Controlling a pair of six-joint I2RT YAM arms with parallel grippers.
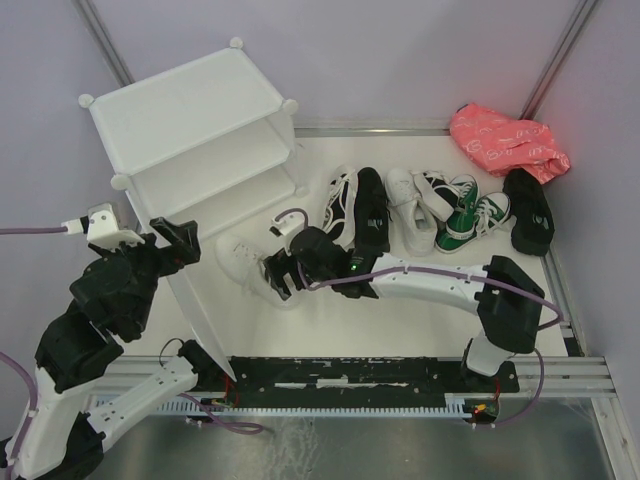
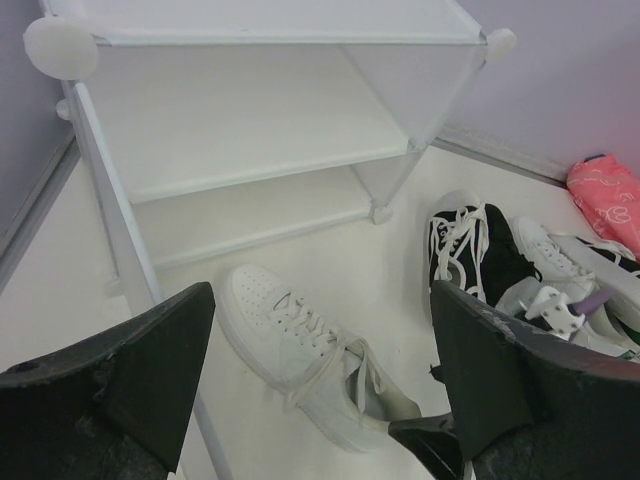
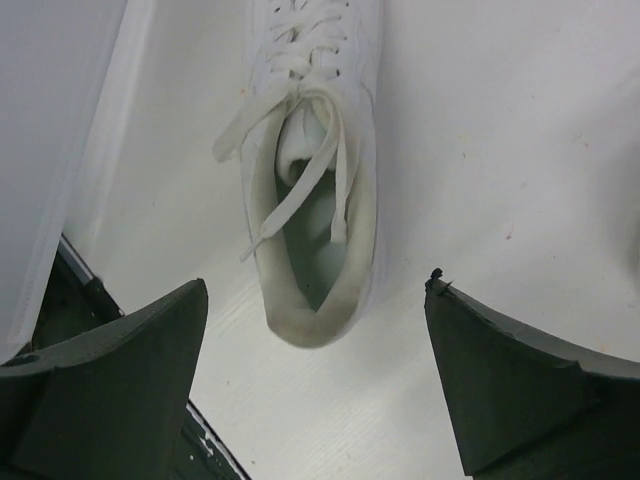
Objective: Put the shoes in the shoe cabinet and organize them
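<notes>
A single white sneaker [image 1: 243,260] lies on the table in front of the white shoe cabinet [image 1: 190,110], toe toward the cabinet. My right gripper [image 1: 279,270] is open just behind its heel, not touching; in the right wrist view the heel [image 3: 312,250] lies ahead of the open gripper [image 3: 315,370]. My left gripper [image 1: 178,240] is open and empty, held above the table beside the cabinet's open door panel [image 1: 195,300]. In the left wrist view the sneaker [image 2: 300,345] lies below its gripper [image 2: 320,385]. The other shoes [image 1: 400,210] lie in a row at the back right.
The row holds black sneakers with white laces [image 1: 345,205], a white sneaker [image 1: 410,208], green sneakers [image 1: 472,215] and a plain black shoe [image 1: 528,210]. A pink bag [image 1: 508,140] lies in the back right corner. The cabinet's shelves [image 2: 250,150] show nothing on them.
</notes>
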